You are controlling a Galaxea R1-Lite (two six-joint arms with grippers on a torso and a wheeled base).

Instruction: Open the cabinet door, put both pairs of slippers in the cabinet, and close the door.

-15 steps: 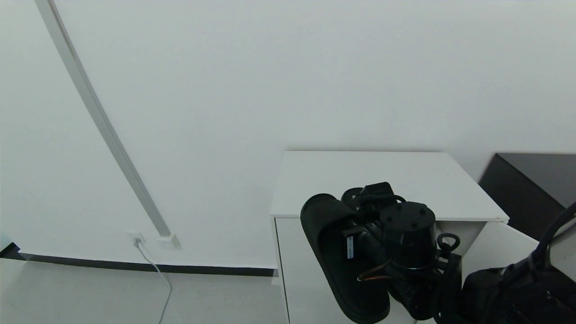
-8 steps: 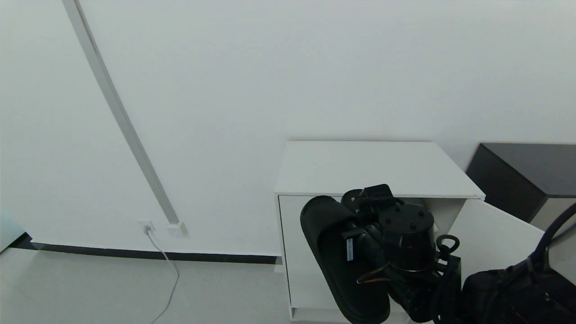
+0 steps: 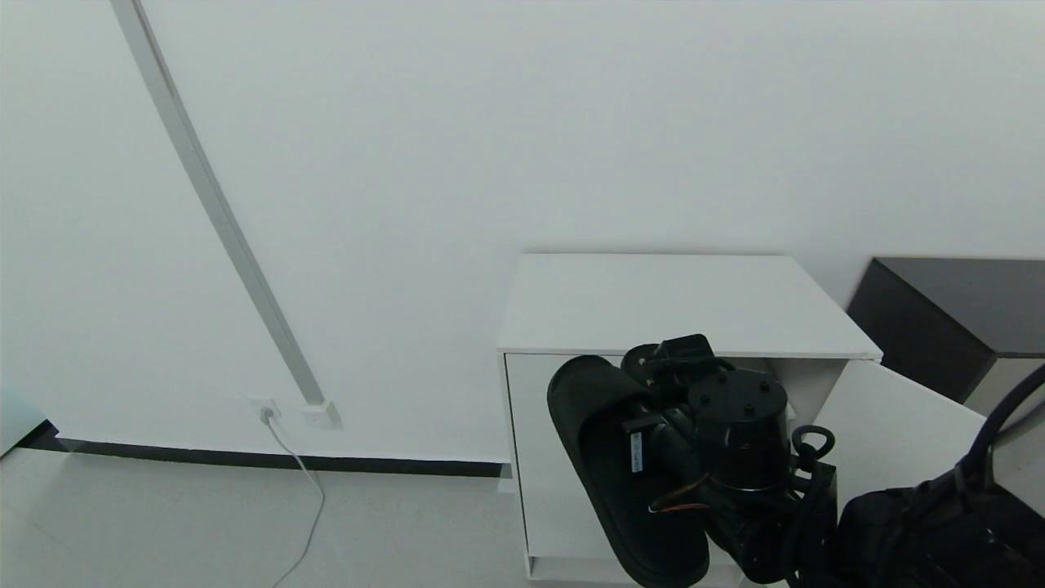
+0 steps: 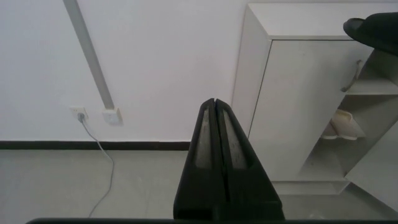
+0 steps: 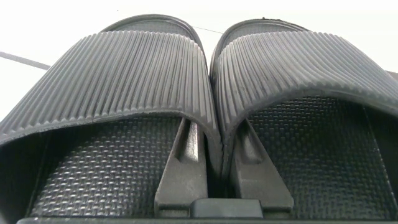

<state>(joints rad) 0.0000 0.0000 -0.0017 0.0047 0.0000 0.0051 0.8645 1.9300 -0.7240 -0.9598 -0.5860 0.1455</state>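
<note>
White wall (image 3: 490, 122) and grey floor (image 3: 163, 523) framed the scene. Against the wall stood the white cabinet (image 3: 669, 302), its door (image 3: 890, 441) swung open on the right, with a dark unit (image 3: 939, 318) near it. The black slippers (image 3: 620, 482) hung in front of the cabinet, off the floor and side by side. The right tool (image 5: 217, 130) was clamped on their touching inner walls. The left tool (image 4: 215, 106) hung well apart, its fingers pressed together on nothing. A pale pair of slippers (image 4: 345, 124) lay on a shelf inside the cabinet. A socket (image 3: 265, 408) sat low on the wall.
</note>
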